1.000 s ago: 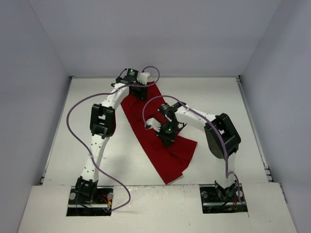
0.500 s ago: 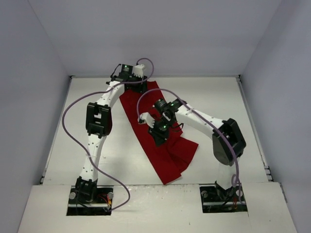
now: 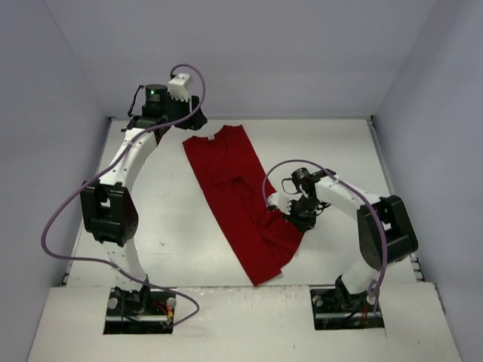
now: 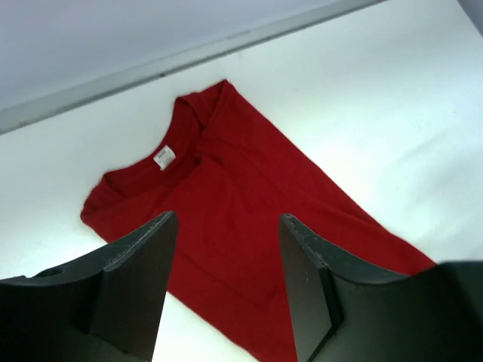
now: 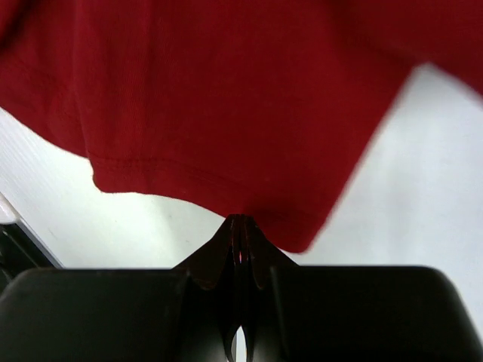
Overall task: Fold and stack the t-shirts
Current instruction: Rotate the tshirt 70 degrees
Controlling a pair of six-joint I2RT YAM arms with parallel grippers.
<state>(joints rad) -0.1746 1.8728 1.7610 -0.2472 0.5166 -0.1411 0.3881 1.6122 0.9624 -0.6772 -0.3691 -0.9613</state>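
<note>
the dark red t-shirt lies as a long diagonal strip on the table, collar toward the far edge, hem toward the near edge, about midway between the left and right edges. my right gripper is pinched tight on the flap nearest the right edge, a thin line of red cloth between the closed fingers. my left gripper hangs high by the far left corner, fingers wide apart, holding nothing, looking down on the collar. i judge the step is folding that flap across. i'd lift it only slightly, carry it toward the left edge, and lay it flat before letting go, so the bunched cloth beside the grip doesn't drag.
</note>
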